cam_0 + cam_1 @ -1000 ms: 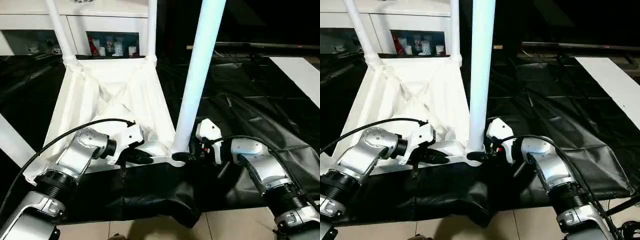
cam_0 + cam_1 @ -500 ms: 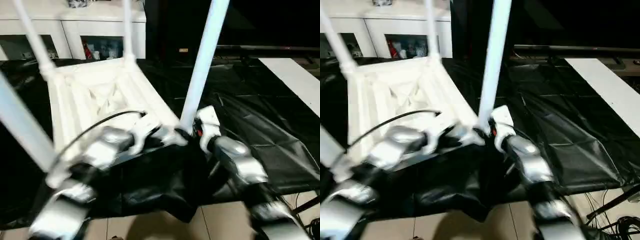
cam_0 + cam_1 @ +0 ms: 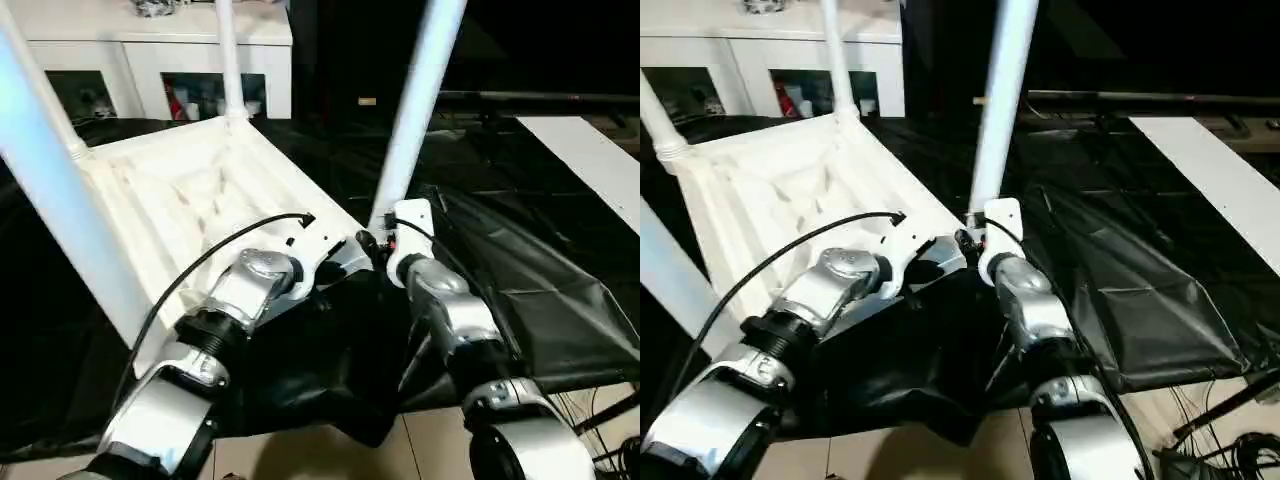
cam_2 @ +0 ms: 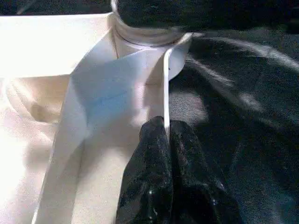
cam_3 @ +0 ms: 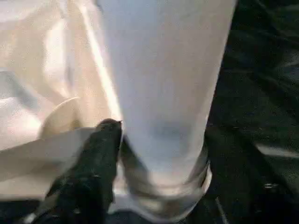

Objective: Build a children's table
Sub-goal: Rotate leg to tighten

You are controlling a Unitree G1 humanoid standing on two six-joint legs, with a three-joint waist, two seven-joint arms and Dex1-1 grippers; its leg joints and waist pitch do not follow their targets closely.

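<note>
Tabletop (image 3: 190, 190) upside down on black sheet (image 3: 520, 290), tilted. My left gripper (image 4: 167, 135) pinches its near rim; my right gripper (image 5: 140, 154) fingers clasp the near-right leg (image 3: 415, 100) at its base.

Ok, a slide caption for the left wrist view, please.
Left gripper pinching the thin rim of the upturned white tabletop beside a corner socket, over the black sheet.

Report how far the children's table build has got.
Done: the white plastic ribbed tabletop lies underside up on the black-sheeted work table, with four long white tube legs standing in its corner sockets. In hand: the left gripper pinches the tabletop's thin rim; the right gripper is at the base of the near right leg. Left: turning it upright.
</note>
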